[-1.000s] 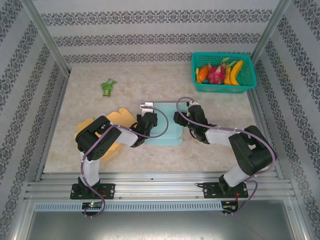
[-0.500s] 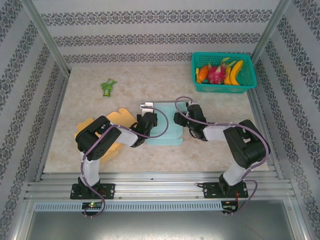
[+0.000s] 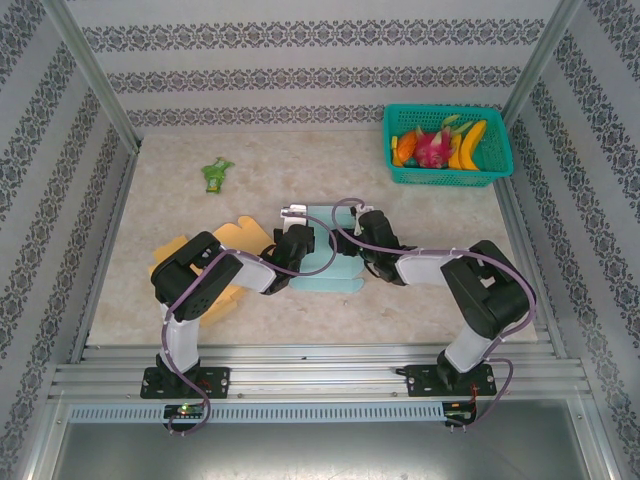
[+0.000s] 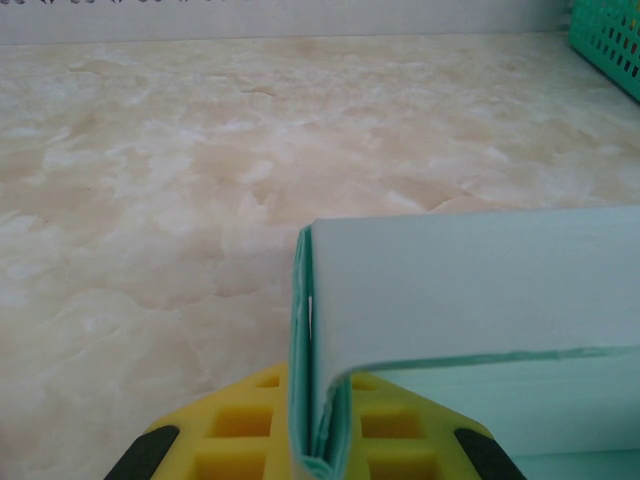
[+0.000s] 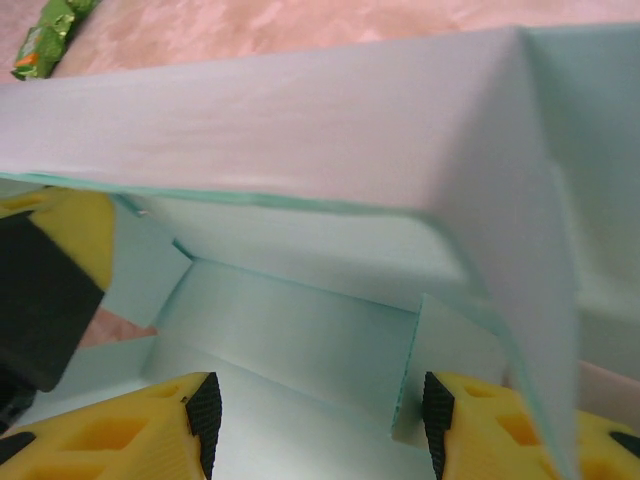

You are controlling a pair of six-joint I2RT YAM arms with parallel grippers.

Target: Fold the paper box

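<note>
The pale teal paper box (image 3: 322,262) lies half-formed at the table's centre between my two grippers. My left gripper (image 3: 296,240) is at its left side. In the left wrist view that gripper (image 4: 320,440) is shut on a doubled-over upright wall of the box (image 4: 470,290). My right gripper (image 3: 352,240) reaches in from the right. In the right wrist view it (image 5: 318,420) stands open over the box floor, a raised wall (image 5: 300,130) arching above it. A small upright flap (image 5: 405,385) stands just inside its right fingertip (image 5: 438,405).
A teal basket (image 3: 447,145) of fruit stands at the back right. A green packet (image 3: 216,174) lies at the back left. Orange paper sheets (image 3: 180,250) lie under the left arm. Patterned walls and metal posts enclose the table.
My right gripper has moved left from the box's right edge to over its inside, and the arm has swung inward. The left gripper has stayed pinched on the wall.
</note>
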